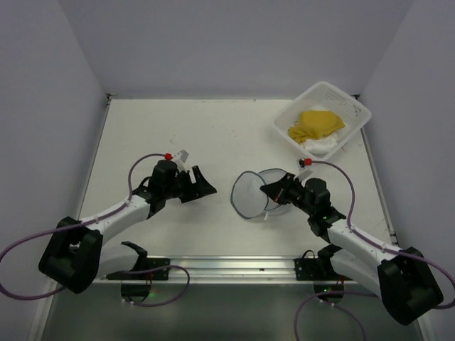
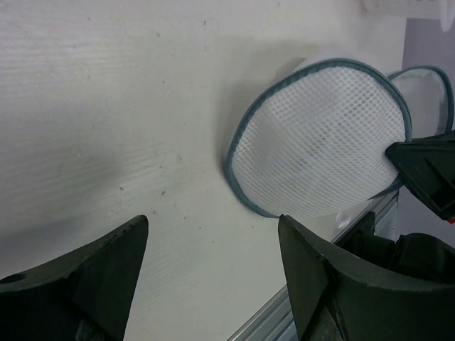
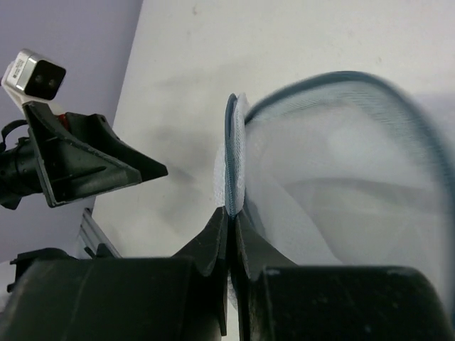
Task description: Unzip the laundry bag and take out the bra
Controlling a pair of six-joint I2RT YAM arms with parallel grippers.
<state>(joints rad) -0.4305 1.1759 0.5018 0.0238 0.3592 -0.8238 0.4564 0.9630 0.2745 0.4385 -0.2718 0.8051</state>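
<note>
The laundry bag (image 1: 250, 195) lies unzipped at the table's centre, its two round white mesh halves with grey-blue rims hinged apart. My right gripper (image 1: 270, 193) is shut on the edge of one half's zipper band; the right wrist view shows the pinch (image 3: 232, 213) on the rim (image 3: 231, 156). My left gripper (image 1: 206, 182) is open and empty, a short way left of the bag (image 2: 320, 142), with bare table between its fingers (image 2: 213, 222). No bra shows inside the mesh. A yellow cloth (image 1: 316, 122) lies in the tub.
A white plastic tub (image 1: 355, 106) stands at the back right with the yellow cloth and a white cloth (image 1: 323, 144) in it. An aluminium rail (image 1: 227, 266) runs along the near edge. Walls close in the left, back and right.
</note>
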